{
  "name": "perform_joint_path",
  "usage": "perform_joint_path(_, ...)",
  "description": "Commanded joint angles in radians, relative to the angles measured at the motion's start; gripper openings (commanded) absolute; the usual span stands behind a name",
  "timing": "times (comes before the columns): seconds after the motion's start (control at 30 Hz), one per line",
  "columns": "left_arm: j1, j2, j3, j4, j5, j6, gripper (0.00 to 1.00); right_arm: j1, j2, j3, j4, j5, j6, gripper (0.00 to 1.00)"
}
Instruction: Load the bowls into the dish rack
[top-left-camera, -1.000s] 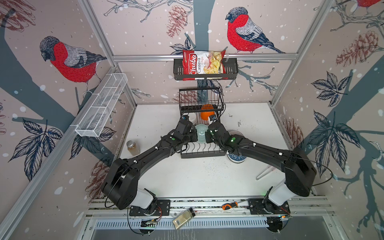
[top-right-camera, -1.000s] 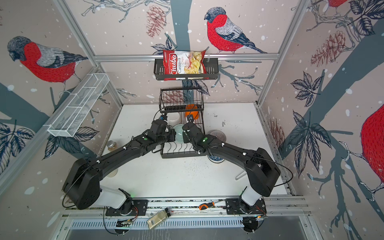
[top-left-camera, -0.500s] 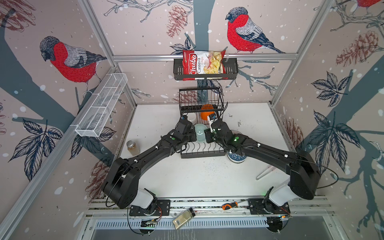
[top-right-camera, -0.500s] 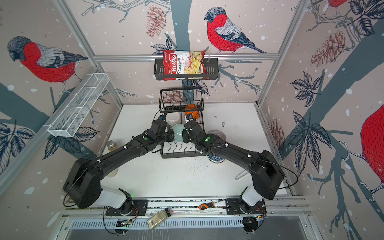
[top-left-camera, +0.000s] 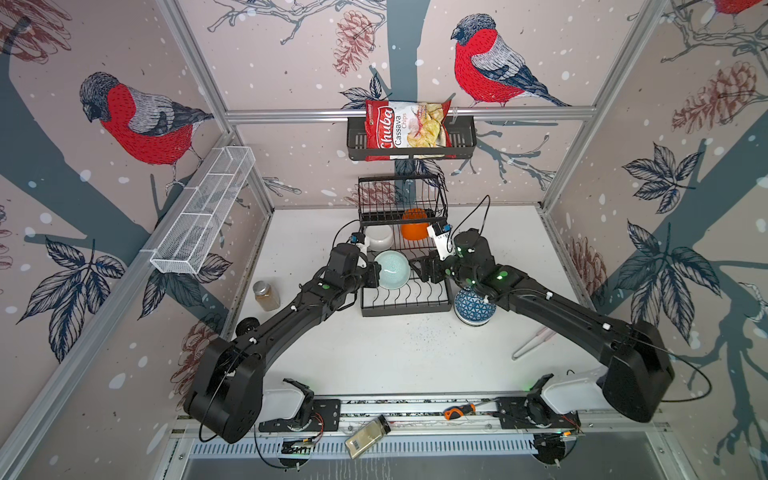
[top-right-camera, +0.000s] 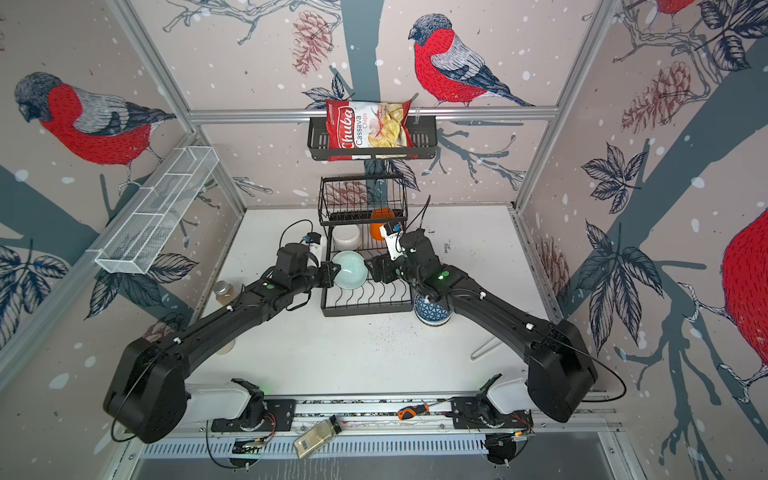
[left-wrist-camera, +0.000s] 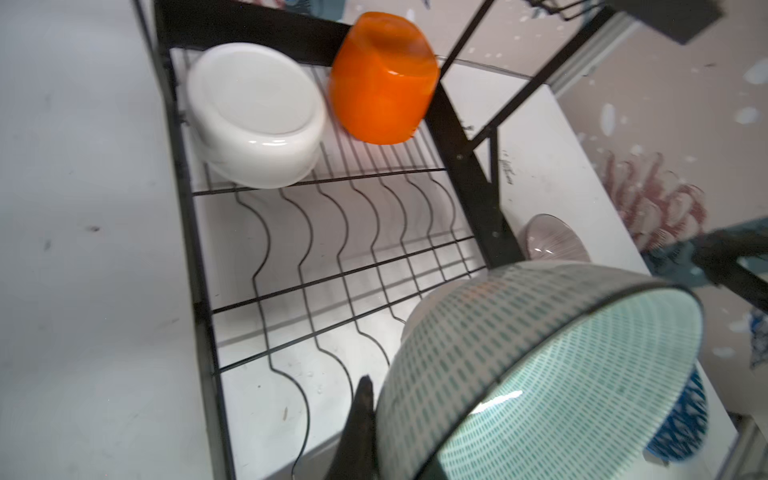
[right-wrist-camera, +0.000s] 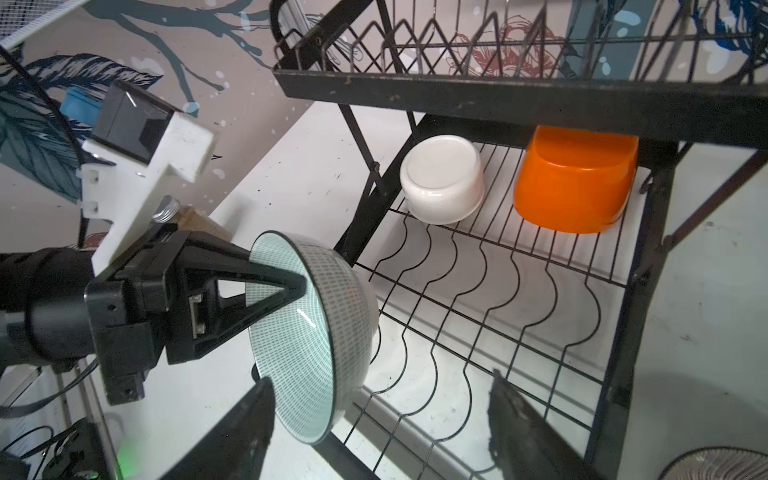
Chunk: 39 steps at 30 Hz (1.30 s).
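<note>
Left jaws: closed on the rim of the mint-green bowl (top-left-camera: 391, 270), with one of the fingers (right-wrist-camera: 266, 286) against its inner face. Right jaws: spread wide with nothing between them, fingertips (right-wrist-camera: 519, 419) bare.

Surface: a white worktop (top-left-camera: 395, 357), scuffed and speckled. It lay inside an aluminium-framed booth whose walls were papered with red-breasted birds, pine cones and leaves.

Fittings and items, left to right:
- A long white mesh trough (top-left-camera: 203, 216) was fixed to the left wall.
- A small amber jar (top-left-camera: 266, 296) with a metal lid stood on the worktop beside the left arm (top-left-camera: 299, 311).
- The dish rack (top-left-camera: 405, 311), black wire, stood at centre back with its raised basket at the far end.
- A black wall shelf (top-left-camera: 463, 139) hung above it and held a red bag of cassava chips (top-left-camera: 405, 131).
- A blue patterned bowl (top-left-camera: 471, 311) sat on the worktop just off the rack's near right corner, partly under the right arm (top-left-camera: 552, 309).
- An orange-handled screwdriver (top-left-camera: 457, 411) lay on the front rail.

Bowls in the rack: a white bowl (top-left-camera: 379, 237) and an orange bowl (top-left-camera: 413, 230) were both upside down. They sat side by side on the flat back part of the lower grid, under the basket, white on the left.

Mint-green bowl: it was tipped on edge over the wavy slots at the left of the lower grid, opening turned up and toward the front. Whether it touched the wires could not be told. The right jaws stood just beside its right side, over the same slots, and contact could not be told.

A ribbed brownish bowl (left-wrist-camera: 548, 241) stood upright on the worktop by the rack's right side.
</note>
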Motion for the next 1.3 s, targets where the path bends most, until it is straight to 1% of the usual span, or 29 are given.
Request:
perform_joint_path(0.0,0.017,-0.02,-0.016,0.199,0.148,0.045,0.0,-0.006,-0.014,-0.005,0.029,-0.085,-0.029,0.85)
perform_joint_path(0.07,0.032,-0.019,-0.018,0.228,0.198,0.042,0.0,-0.007,-0.022,-0.007,0.03,-0.105,-0.036,0.88)
perform_joint_path(0.2,0.065,-0.01,-0.03,0.313,0.336,0.031,0.0,-0.01,-0.039,-0.015,0.042,-0.159,-0.045,0.91)
perform_joint_path(0.33,0.086,-0.016,-0.032,0.366,0.434,0.023,0.0,-0.019,-0.062,-0.017,0.045,-0.209,-0.054,0.93)
perform_joint_path(0.53,0.103,-0.037,-0.054,0.458,0.56,-0.003,0.0,-0.053,-0.095,-0.026,0.067,-0.328,-0.042,0.97)
perform_joint_path(0.77,0.104,-0.033,-0.054,0.533,0.646,-0.044,0.0,-0.064,-0.098,-0.011,0.072,-0.421,-0.043,0.98)
perform_joint_path(1.07,0.104,-0.034,-0.058,0.595,0.704,-0.075,0.0,-0.066,-0.087,0.004,0.081,-0.501,-0.039,0.97)
perform_joint_path(1.27,0.103,-0.027,-0.06,0.63,0.731,-0.092,0.0,-0.066,-0.086,0.006,0.094,-0.542,-0.026,0.94)
